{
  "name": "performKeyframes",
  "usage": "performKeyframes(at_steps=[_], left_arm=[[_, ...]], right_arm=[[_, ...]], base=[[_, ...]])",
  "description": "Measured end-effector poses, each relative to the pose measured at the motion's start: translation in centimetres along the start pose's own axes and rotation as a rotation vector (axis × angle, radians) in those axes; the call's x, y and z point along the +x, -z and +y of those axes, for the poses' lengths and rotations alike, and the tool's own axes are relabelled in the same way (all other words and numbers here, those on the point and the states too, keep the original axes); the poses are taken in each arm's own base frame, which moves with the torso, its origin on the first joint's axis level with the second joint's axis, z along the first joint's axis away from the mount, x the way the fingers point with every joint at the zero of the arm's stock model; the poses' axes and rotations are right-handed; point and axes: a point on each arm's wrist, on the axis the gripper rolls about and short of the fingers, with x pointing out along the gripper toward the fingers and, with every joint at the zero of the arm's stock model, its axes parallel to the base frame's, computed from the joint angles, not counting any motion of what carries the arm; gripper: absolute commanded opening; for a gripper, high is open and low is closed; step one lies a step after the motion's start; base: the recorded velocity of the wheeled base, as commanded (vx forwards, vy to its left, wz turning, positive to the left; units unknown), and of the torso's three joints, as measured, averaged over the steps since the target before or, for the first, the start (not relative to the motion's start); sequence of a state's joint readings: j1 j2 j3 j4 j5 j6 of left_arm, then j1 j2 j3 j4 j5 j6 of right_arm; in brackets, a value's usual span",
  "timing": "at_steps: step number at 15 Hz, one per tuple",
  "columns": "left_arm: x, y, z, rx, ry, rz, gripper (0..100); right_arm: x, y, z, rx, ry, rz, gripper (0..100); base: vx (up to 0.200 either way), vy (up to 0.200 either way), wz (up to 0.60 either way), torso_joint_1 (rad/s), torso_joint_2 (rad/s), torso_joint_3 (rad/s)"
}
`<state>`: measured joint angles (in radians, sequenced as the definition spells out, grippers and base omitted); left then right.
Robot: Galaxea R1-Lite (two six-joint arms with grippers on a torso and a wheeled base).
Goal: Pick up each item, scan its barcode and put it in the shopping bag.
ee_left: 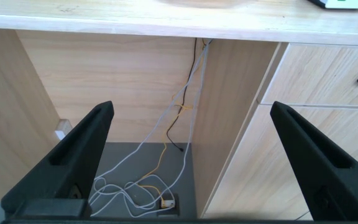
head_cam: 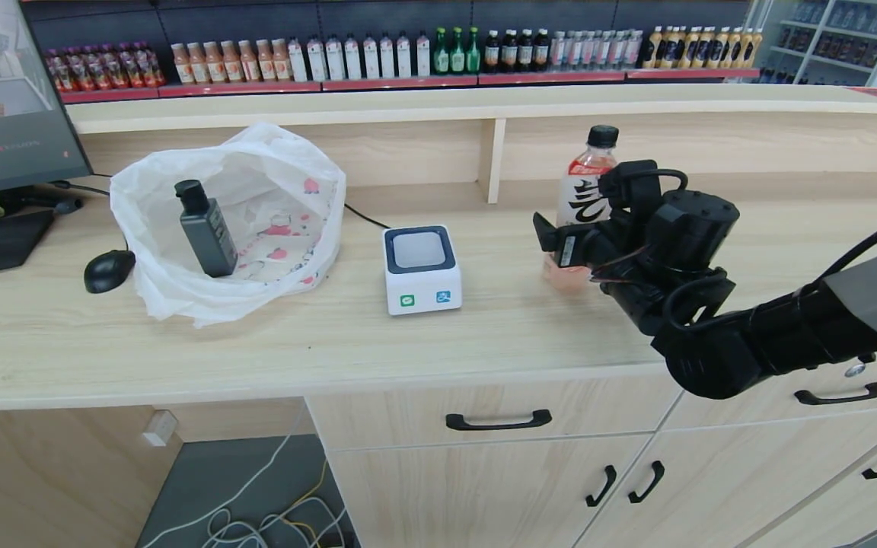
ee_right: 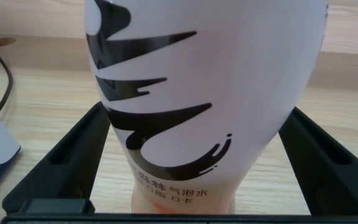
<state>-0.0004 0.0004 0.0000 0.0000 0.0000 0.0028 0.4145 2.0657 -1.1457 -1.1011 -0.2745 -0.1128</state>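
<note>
A pink drink bottle (head_cam: 587,190) with a black cap stands upright on the wooden counter (head_cam: 484,327), right of the white barcode scanner (head_cam: 422,266). My right gripper (head_cam: 572,243) is open around the bottle's lower half, one finger on each side. The right wrist view has the bottle (ee_right: 210,93) between the fingers (ee_right: 73,155), with small gaps. The white shopping bag (head_cam: 180,297) lies open at the left with a dark grey bottle (head_cam: 206,228) standing inside. My left gripper (ee_left: 191,109) hangs open in front of the counter edge, holding nothing.
A black mouse (head_cam: 109,270) and a monitor (head_cam: 4,99) sit left of the bag. The scanner's cable (head_cam: 366,217) runs behind it. A raised shelf with a divider (head_cam: 492,160) backs the counter. Drawers (head_cam: 498,420) are below, and loose cables (ee_left: 160,180) lie on the floor.
</note>
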Motion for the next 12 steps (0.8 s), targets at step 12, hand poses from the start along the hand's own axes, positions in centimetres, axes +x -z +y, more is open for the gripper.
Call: performKeyframes(at_steps=[12], left_arm=[[0.0,0.0,0.0,0.0,0.0,0.0,100]], right_arm=[[-0.16,-0.62,-0.11,0.002,0.004,-0.015,0]], base=[[0.0,0.0,0.0,0.0,0.0,0.0]])
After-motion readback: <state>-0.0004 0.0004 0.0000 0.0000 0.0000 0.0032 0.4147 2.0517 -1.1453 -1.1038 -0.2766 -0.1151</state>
